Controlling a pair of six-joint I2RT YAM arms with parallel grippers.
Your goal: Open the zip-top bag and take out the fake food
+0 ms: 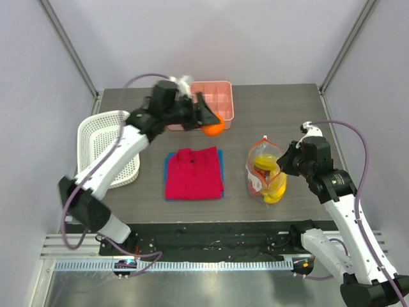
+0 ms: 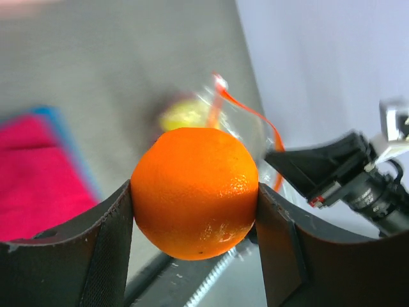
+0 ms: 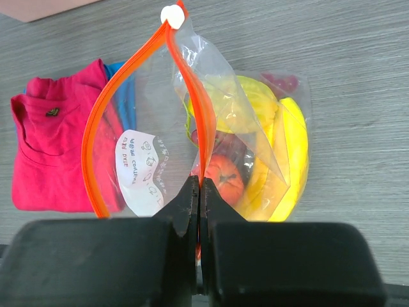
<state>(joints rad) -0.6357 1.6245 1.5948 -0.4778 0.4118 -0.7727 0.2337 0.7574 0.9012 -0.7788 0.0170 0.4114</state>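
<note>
The clear zip-top bag (image 1: pixel 266 171) lies right of the red shirt, its orange zip strip (image 3: pixel 192 89) parted into an open mouth. Inside it show a yellow banana (image 3: pixel 291 160), another yellow fruit and a small red fruit (image 3: pixel 223 176). My right gripper (image 3: pixel 199 185) is shut on one side of the zip strip and also shows in the top view (image 1: pixel 285 159). My left gripper (image 1: pixel 211 120) holds the round orange ball (image 1: pixel 213 128) above the table by the pink tray's near right corner. In the left wrist view the ball (image 2: pixel 195 182) sits squeezed between both fingers (image 2: pixel 281 243).
A folded red shirt (image 1: pixel 193 173) on a blue cloth lies mid-table. A pink compartment tray (image 1: pixel 214 99) stands at the back. A white mesh basket (image 1: pixel 105 147) sits at the left. Grey walls and metal posts surround the table.
</note>
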